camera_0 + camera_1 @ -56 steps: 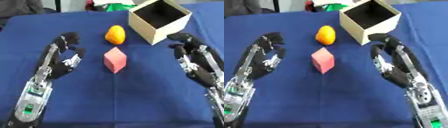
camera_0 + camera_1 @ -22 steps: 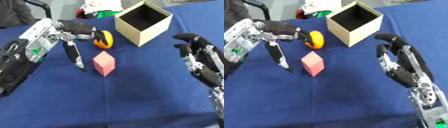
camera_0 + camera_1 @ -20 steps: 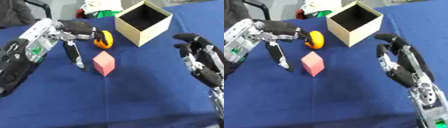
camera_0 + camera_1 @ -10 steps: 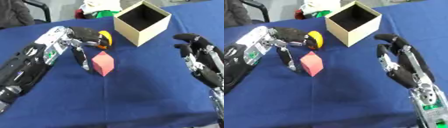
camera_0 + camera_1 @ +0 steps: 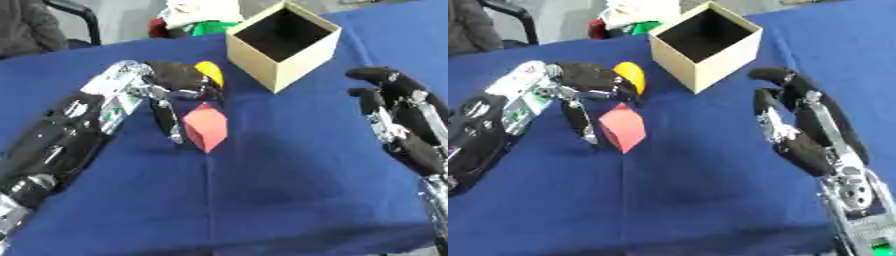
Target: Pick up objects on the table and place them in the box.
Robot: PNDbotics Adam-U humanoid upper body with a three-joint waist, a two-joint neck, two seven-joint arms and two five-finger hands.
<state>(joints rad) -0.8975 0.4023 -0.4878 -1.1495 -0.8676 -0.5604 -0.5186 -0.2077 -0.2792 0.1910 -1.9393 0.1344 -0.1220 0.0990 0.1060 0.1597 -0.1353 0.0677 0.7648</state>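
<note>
A blue table fills the view, with bare cloth from the centre down toward six o'clock and a clear lane between the two arms. The open cardboard box stands near the far edge at about one o'clock; its inside looks dark and, so far as can be seen, holds nothing. The left hand reaches in from nine o'clock, its dark fingers spread around the pink block, in front of the yellow object, which is mostly hidden, so contact is not certain; one finger points down beside the pink block, which lies just at six o'clock of the yellow one. The right hand waits at three o'clock, fingers loosely apart, holding nothing, its forearm cut off by the lower edge.
</note>
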